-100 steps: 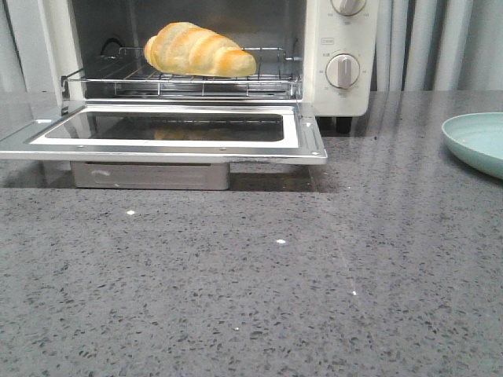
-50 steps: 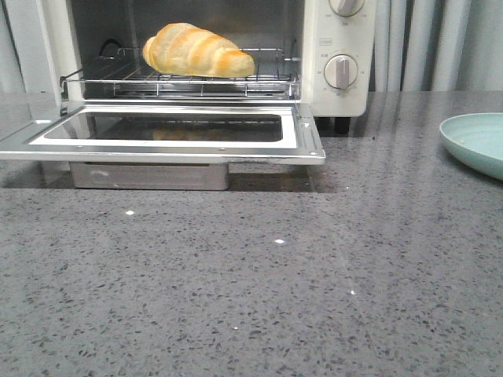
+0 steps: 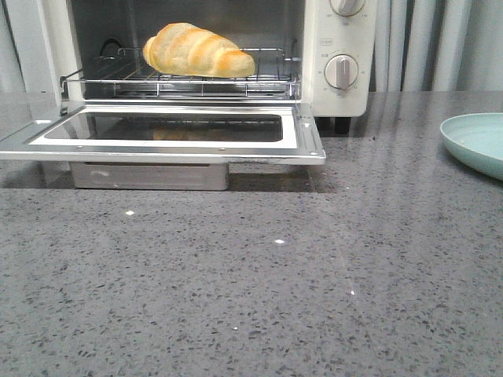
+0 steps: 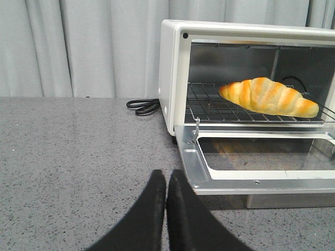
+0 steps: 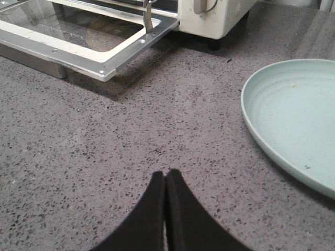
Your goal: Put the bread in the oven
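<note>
Left gripper [image 4: 166,180] pressed fully together, black fingertips meeting in a thin seam, pinching nothing, hovering over the grey table [image 4: 68,151] just short of the door's near corner. Right gripper [image 5: 166,180] likewise closed tight and empty, above bare table with the plate [image 5: 293,115] off to one side. From the front, no arms visible at all: just the oven [image 3: 338,55] with its door [image 3: 165,133] dropped flat and open, two knobs on the cream panel, plate edge [image 3: 475,141] well to the right. Left wrist view adding what the front lacks: the oven's white side wall, a coiled black cord [image 4: 142,106] on the table behind it, pale curtains beyond. Right wrist view catching the door's corner [image 5: 104,49], the plate, the oven's cream front and a black foot under the oven, bread not in view there. Bread [image 3: 198,51] lying on the wire rack [image 3: 181,82] inside the oven, long axis across the opening. Golden-yellow, orange-brown ridged bands, tapering to points at both ends [image 4: 268,97], faint reflection in the door glass below.
</note>
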Robot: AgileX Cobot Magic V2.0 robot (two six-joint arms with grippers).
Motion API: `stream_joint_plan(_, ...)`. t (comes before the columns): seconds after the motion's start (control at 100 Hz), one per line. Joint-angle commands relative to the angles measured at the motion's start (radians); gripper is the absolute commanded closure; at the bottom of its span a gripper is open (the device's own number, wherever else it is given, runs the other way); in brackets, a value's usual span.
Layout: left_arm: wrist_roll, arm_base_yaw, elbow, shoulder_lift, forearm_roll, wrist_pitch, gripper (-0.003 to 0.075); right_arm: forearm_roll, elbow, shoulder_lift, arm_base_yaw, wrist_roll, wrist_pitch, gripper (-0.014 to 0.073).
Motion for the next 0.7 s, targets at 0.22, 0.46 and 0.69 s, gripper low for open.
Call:
stream_joint_plan(0.22, -0.002, 0.0, -0.026, 0.013, 0.002, -0.078, 0.0742, 0.225, 0.098, 0.001, -0.276, -0.143, -0.333, 0.0669)
stream_joint_plan(0.46, -0.002, 0.0, -0.026, 0.013, 0.002, -0.078, 0.0741, 0.266, 0.15, -0.025, -0.459, -0.152, -0.358, 0.0669)
stream_joint_plan(0.69, -0.002, 0.0, -0.026, 0.013, 0.002, -0.078, 0.0742, 0.266, 0.175, -0.145, -0.513, -0.186, -0.294, 0.0669)
